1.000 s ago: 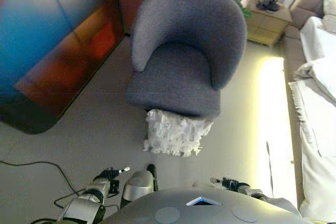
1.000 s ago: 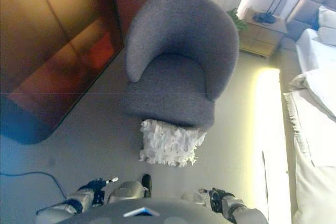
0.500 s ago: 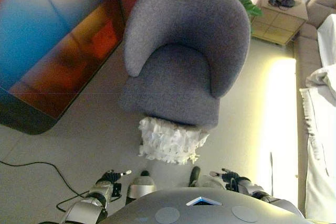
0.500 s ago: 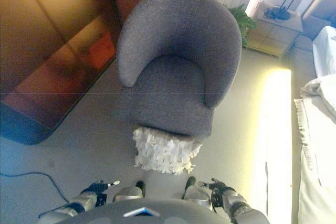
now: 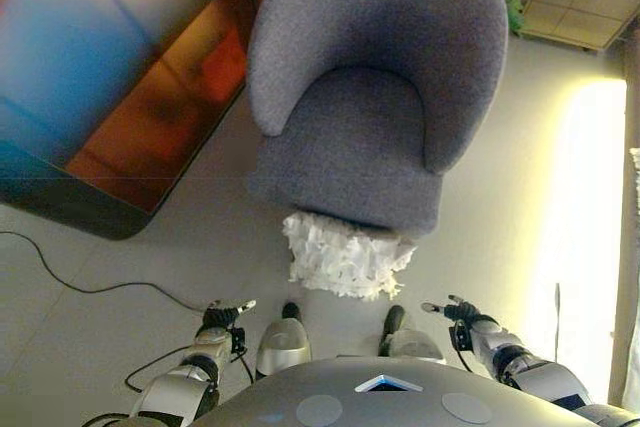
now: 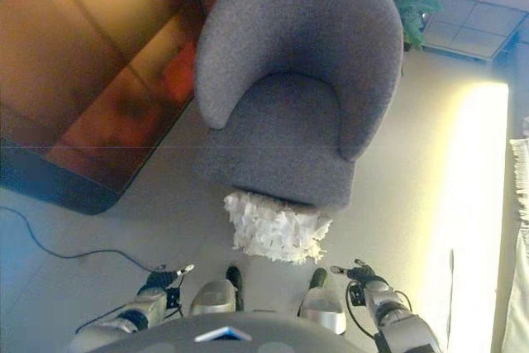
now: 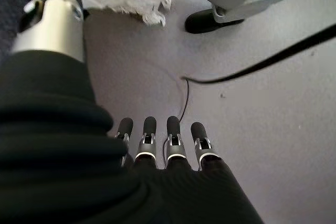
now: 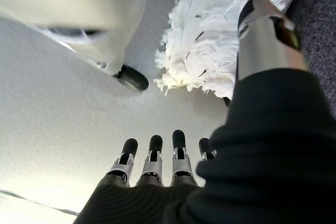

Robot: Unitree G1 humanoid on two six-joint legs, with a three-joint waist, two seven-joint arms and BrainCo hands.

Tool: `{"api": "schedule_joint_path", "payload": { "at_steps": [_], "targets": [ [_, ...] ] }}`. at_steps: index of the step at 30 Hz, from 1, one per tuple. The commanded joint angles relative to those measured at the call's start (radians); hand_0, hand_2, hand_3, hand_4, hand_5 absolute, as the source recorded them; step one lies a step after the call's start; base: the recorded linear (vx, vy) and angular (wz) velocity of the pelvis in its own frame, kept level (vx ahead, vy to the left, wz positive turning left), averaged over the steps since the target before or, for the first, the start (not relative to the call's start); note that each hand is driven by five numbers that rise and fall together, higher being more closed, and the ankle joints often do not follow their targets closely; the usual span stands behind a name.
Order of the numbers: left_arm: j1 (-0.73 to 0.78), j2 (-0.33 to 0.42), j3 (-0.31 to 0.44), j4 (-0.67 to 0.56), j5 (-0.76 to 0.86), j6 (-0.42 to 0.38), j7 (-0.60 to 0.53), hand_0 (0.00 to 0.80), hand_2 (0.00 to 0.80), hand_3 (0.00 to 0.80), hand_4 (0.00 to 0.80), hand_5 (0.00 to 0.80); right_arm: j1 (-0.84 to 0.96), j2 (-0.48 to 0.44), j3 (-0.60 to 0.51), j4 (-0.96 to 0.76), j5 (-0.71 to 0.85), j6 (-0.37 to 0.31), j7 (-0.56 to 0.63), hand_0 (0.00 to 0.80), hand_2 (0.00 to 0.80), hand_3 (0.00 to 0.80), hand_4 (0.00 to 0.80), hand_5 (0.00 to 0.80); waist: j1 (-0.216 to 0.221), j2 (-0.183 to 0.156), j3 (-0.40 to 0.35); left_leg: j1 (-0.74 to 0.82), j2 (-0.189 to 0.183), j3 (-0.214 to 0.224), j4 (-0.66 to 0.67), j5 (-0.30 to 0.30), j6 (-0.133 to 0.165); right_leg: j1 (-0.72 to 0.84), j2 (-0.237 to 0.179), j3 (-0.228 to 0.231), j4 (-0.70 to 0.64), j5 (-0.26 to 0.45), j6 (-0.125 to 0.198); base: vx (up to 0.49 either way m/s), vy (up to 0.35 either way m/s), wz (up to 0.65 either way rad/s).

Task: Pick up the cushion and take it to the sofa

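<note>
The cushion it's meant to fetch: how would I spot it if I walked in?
Find the big grey armchair. On the floor, leaning against the front of its seat, is the cushion. It is white and shaggy, covered in ragged fringe, unlike the smooth grey chair behind it.

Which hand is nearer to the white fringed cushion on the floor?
Right, slightly. The right hand hangs off the white fringed cushion's right corner; the left hand is further off to its left. Neither touches it.
</note>
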Motion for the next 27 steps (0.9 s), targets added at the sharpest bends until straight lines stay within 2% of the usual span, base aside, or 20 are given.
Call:
{"api": "schedule_joint_path", "payload": {
  "at_steps": [1,2,3,6,8,10,13,14,16,19,23,27],
  "targets": [
    [-0.207,0.065,-0.067,-0.033,-0.027,-0.041,0.101,0.000,0.000,0.000,0.000,0.000,-0.223,0.014,0.045,-0.030,0.011,-0.051,-0.127,0.000,0.000,0.000,0.000,0.000,-0.040,-0.035,0.153,-0.157,-0.003,-0.034,0.085,-0.003,0.013,-0.124,-0.062,0.037,0.134,-0.097,0.007,-0.329,0.073,0.05],
    [-0.251,0.077,-0.087,-0.038,-0.045,-0.037,0.128,0.000,0.000,0.000,0.000,0.000,-0.268,0.016,0.060,-0.035,0.013,-0.050,-0.158,0.000,0.000,0.000,0.000,0.000,-0.044,-0.038,0.181,-0.200,-0.009,-0.038,0.103,-0.005,0.016,-0.173,-0.069,0.049,0.154,-0.090,0.013,-0.273,0.047,0.16],
    [-0.299,0.093,-0.103,-0.050,-0.065,-0.037,0.151,0.000,0.000,0.000,0.000,0.000,-0.314,0.008,0.071,-0.038,0.005,0.018,-0.165,0.000,0.000,0.000,0.000,0.000,-0.046,-0.041,0.213,-0.252,-0.014,-0.043,0.125,-0.008,0.020,-0.227,-0.075,0.061,0.173,-0.080,0.022,-0.214,0.044,0.14],
    [-0.384,0.121,-0.130,-0.106,-0.079,-0.035,0.189,0.000,0.000,0.000,0.000,0.000,-0.360,-0.014,0.091,-0.074,-0.006,-0.044,-0.211,0.000,0.000,0.000,0.000,0.000,-0.056,-0.046,0.291,-0.363,-0.035,-0.048,0.173,-0.018,0.030,-0.345,-0.086,0.092,0.209,-0.060,0.045,-0.156,0.065,0.01],
    [-0.406,0.130,-0.139,-0.145,-0.083,-0.050,0.217,0.000,0.000,0.000,0.000,0.000,-0.363,-0.034,0.101,-0.130,-0.025,-0.056,-0.250,0.000,0.000,0.000,0.000,0.000,-0.066,-0.043,0.335,-0.407,-0.048,-0.048,0.173,-0.016,0.037,-0.393,-0.085,0.103,0.207,-0.045,0.051,-0.108,0.072,-0.08],
    [-0.445,0.091,-0.150,-0.095,-0.063,-0.118,0.282,0.000,0.000,0.000,0.000,0.000,-0.367,-0.035,0.106,-0.166,-0.034,-0.083,-0.284,0.000,0.000,0.000,0.000,0.000,-0.075,-0.052,0.340,-0.495,-0.057,-0.060,0.174,-0.008,0.049,-0.486,-0.057,0.117,0.261,-0.064,0.040,-0.052,0.011,0.00],
    [-0.520,0.183,-0.121,-0.071,-0.078,-0.162,0.176,0.000,0.000,0.000,0.000,0.000,-0.385,-0.096,0.106,-0.234,-0.045,-0.090,-0.295,0.000,0.000,0.000,0.000,0.000,-0.098,-0.049,0.340,-0.588,-0.063,-0.056,0.187,0.004,0.041,-0.582,-0.053,0.136,0.266,-0.050,0.036,0.005,0.084,0.03],
    [-0.541,0.209,-0.127,-0.082,-0.089,-0.159,0.155,0.000,0.000,0.000,0.000,0.000,-0.391,-0.129,0.111,-0.271,-0.043,-0.076,-0.296,0.000,0.000,0.000,0.000,0.000,-0.102,-0.042,0.340,-0.618,-0.065,-0.051,0.193,0.008,0.041,-0.616,-0.054,0.145,0.261,-0.041,0.037,0.003,0.111,-0.04],
    [-0.558,0.243,-0.156,-0.184,-0.090,-0.148,0.182,0.000,0.000,0.000,0.000,0.000,-0.407,-0.185,0.114,-0.341,-0.035,-0.054,-0.313,0.000,0.000,0.000,0.000,0.000,-0.105,-0.030,0.340,-0.702,-0.066,-0.052,0.217,0.010,0.041,-0.705,-0.049,0.167,0.263,-0.026,0.038,0.008,0.057,-0.15],
    [-0.570,0.266,-0.173,-0.279,-0.064,-0.147,0.223,0.000,0.000,0.000,0.000,0.000,-0.427,-0.234,0.115,-0.399,-0.009,-0.050,-0.335,0.000,0.000,0.000,0.000,0.000,-0.105,-0.032,0.340,-0.804,-0.062,-0.059,0.263,0.011,0.046,-0.800,-0.041,0.184,0.288,-0.016,0.034,-0.021,-0.022,-0.11],
    [-0.589,0.287,-0.195,-0.359,-0.031,-0.131,0.269,0.000,0.000,0.000,0.000,0.000,-0.439,-0.279,0.096,-0.439,-0.006,-0.080,-0.350,0.000,0.000,0.000,0.000,0.000,-0.111,-0.029,0.340,-0.940,-0.057,-0.074,0.355,-0.010,0.053,-0.939,-0.043,0.205,0.366,-0.017,0.025,0.000,0.000,0.00],
    [-0.631,0.315,-0.198,-0.349,-0.010,-0.145,0.262,0.000,0.000,0.000,0.000,0.000,-0.495,-0.320,0.092,-0.402,0.003,-0.123,-0.344,0.000,0.000,0.000,0.000,0.000,-0.113,-0.026,0.340,-1.051,-0.044,-0.083,0.426,-0.040,0.058,-1.056,-0.050,0.216,0.431,-0.026,0.021,-0.012,-0.007,0.10]
  ]
}}
